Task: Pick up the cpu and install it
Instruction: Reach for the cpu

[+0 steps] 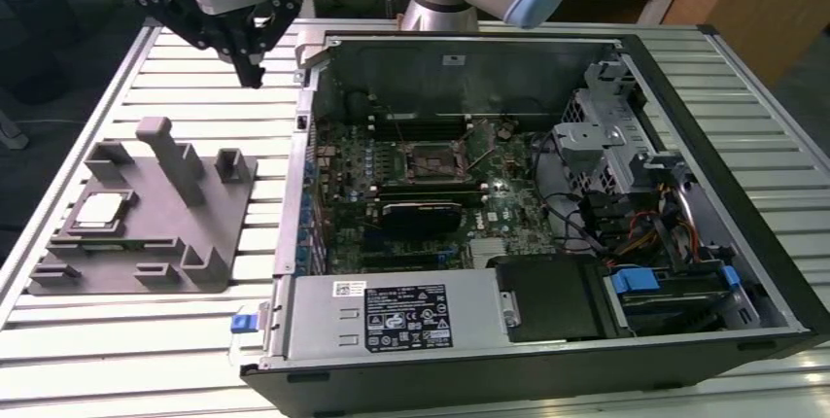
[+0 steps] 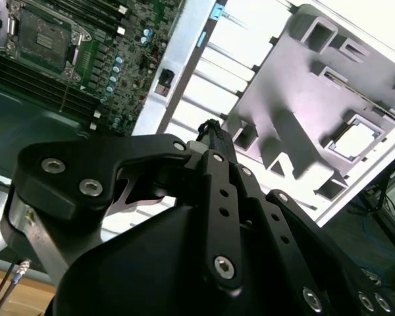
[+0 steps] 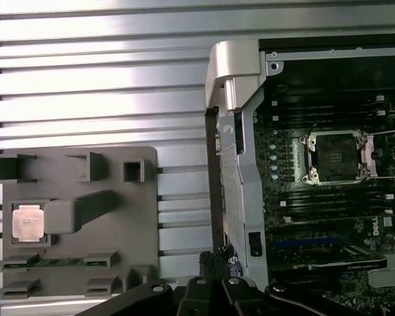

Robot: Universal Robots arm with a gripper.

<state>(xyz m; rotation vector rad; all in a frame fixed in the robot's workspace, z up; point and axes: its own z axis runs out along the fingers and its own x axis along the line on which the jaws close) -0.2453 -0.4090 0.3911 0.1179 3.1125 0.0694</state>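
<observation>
Resting flat in a shallow square recess, the cpu [image 1: 101, 209] lies lid-up at the edge of the grey holder [image 1: 194, 233] towards the exterior view's left; in both wrist views its pale metal top [image 3: 27, 222] [image 2: 355, 139] shows bright against the grey. By its look it is light, thin and stiff. The smooth lid is probably slippery, and the underside is probably delicate, so a hold across two opposite side edges seems the safest. Low recess walls close round the chip, and a tall post [image 1: 169, 156] rises just beside it, so finger room there is judged narrow.

The claw [image 1: 249, 76] hangs high over the desk [image 1: 155, 340], well apart from the chip and near the rear corner of the computer case [image 1: 301, 136]. Its fingertips [image 2: 210, 128] are pressed together and carry nothing.

Bare slatted surface lies between holder and case, giving open room for travel. The case's upright side wall [image 3: 234, 164] stands between holder and motherboard, an edge that any carried part would have to clear. Inside, the socket [image 1: 429, 158] [image 3: 336, 157] has a dark centre ringed by a metal frame, with memory slots and a black card close on either side.
</observation>
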